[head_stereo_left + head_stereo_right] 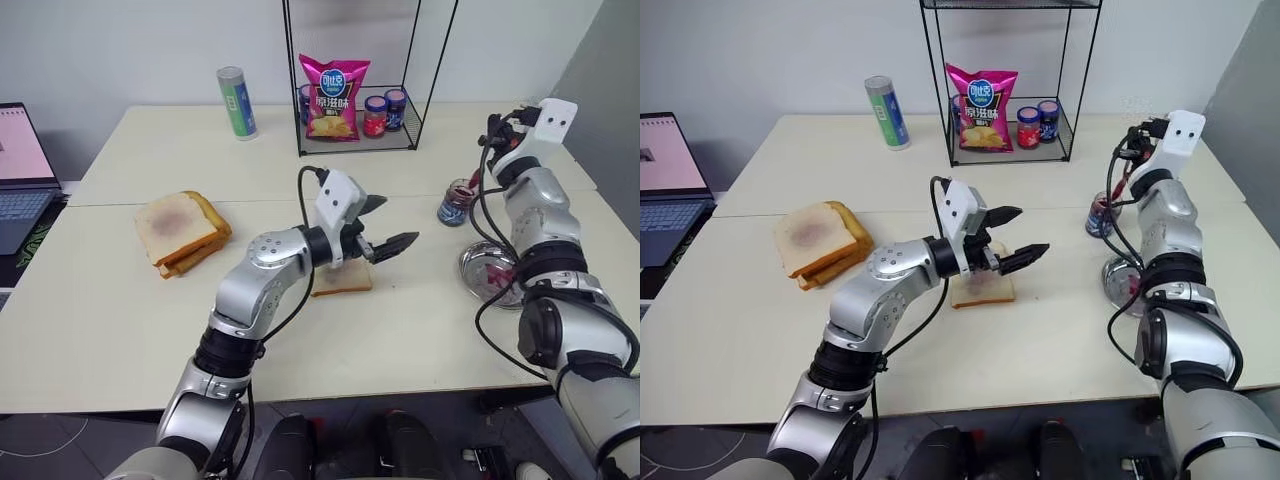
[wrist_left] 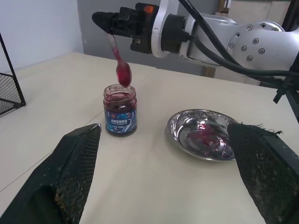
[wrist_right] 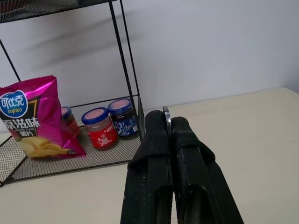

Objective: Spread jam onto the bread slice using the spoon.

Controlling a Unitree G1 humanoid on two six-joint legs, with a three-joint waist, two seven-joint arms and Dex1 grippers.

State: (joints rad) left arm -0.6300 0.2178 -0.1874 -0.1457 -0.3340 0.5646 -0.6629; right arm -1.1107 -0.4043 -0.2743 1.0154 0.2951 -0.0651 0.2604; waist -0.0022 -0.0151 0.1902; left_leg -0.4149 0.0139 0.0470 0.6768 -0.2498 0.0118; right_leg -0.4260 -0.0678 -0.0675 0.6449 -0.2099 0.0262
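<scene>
The bread slice [image 1: 346, 280] lies flat on the table, partly under my left arm. Above its right edge my left gripper [image 1: 400, 220] hangs open and empty, pointing right. Further right stands the small glass jar of dark jam [image 2: 120, 110], lid off. My right gripper [image 2: 101, 18] is shut on the handle of the spoon [image 2: 119, 61] and hovers above the jar. The spoon hangs down with its jam-coated bowl just over the jar's mouth. In the right wrist view the handle's end [image 3: 167, 120] pokes out between the closed fingers [image 3: 156, 154].
A round metal plate [image 1: 478, 262] smeared with jam sits in front of the jar. A stack of bread slices [image 1: 180, 230] lies at the left. A wire rack [image 1: 402, 143] at the back holds a crisp bag and lidded jars. A can [image 1: 236, 101] and a laptop [image 1: 20, 180] stand further left.
</scene>
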